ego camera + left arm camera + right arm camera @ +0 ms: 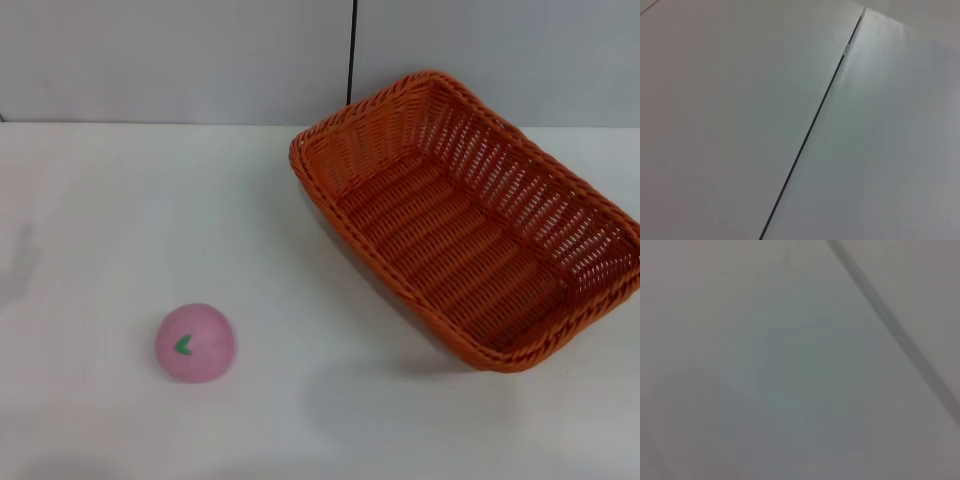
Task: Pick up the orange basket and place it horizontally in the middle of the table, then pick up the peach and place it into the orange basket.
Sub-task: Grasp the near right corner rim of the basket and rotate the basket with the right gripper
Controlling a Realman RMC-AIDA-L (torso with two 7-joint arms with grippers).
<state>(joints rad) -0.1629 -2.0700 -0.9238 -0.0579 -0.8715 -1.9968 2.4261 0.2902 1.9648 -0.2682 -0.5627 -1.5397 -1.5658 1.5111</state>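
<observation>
The orange basket (470, 225) lies on the white table (120, 220) at the right in the head view, turned diagonally with one corner toward the back wall and its far end reaching the picture's right edge. It is empty inside. The peach (195, 343), pink with a small green leaf mark, rests on the table at the front left, well apart from the basket. Neither gripper shows in any view. Both wrist views hold only plain pale surface crossed by a dark seam.
A grey wall with a dark vertical seam (352, 50) stands behind the table's back edge. Bare white tabletop stretches between the peach and the basket and along the front.
</observation>
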